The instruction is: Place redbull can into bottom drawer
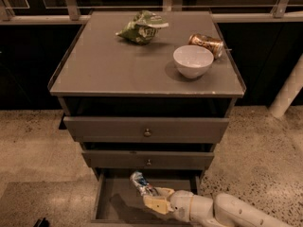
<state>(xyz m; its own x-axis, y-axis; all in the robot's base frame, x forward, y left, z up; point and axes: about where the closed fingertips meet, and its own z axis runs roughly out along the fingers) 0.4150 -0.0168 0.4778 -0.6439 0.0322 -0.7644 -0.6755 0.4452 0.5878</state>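
The redbull can [141,183], slim, blue and silver, is tilted with its top to the upper left, held inside the open bottom drawer [106,200]. My gripper [152,196] reaches in from the lower right on a white arm and is shut on the can's lower end. The can hangs low over the drawer's flat floor, near its middle. The bottom drawer is pulled out below the two knobbed drawers.
On the cabinet top [104,65] lie a green crumpled chip bag [141,27], a white bowl [192,60] and a gold-brown can [206,44] on its side. The two upper drawers stand slightly out. A white post [286,91] stands at the right.
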